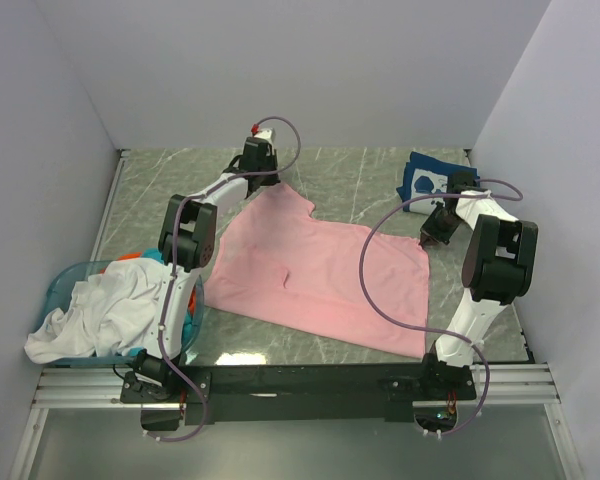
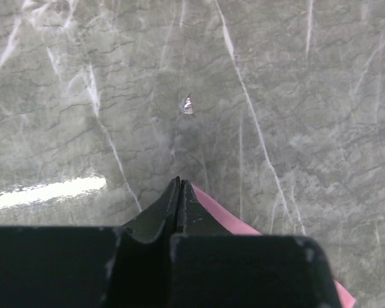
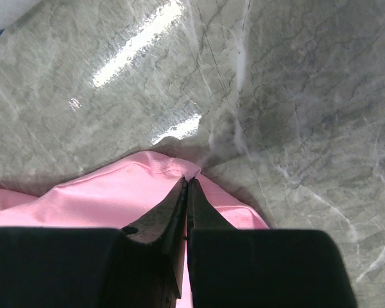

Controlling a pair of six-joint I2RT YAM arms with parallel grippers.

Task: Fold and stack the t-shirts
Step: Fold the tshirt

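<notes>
A light pink t-shirt (image 1: 315,280) lies spread across the middle of the marble table. My left gripper (image 1: 255,170) is at its far left corner, jaws shut on nothing next to the pink cloth, which shows beside the fingers in the left wrist view (image 2: 215,208). My right gripper (image 1: 432,232) is at the far right corner, jaws shut on a pinch of pink cloth (image 3: 141,189). A folded navy t-shirt with white print (image 1: 427,178) lies at the far right. White (image 1: 105,315), orange and teal shirts sit in the basket.
A translucent blue round basket (image 1: 62,282) stands at the near left, full of shirts. White walls close the table on the left, far and right sides. A black rail (image 1: 310,380) runs along the near edge.
</notes>
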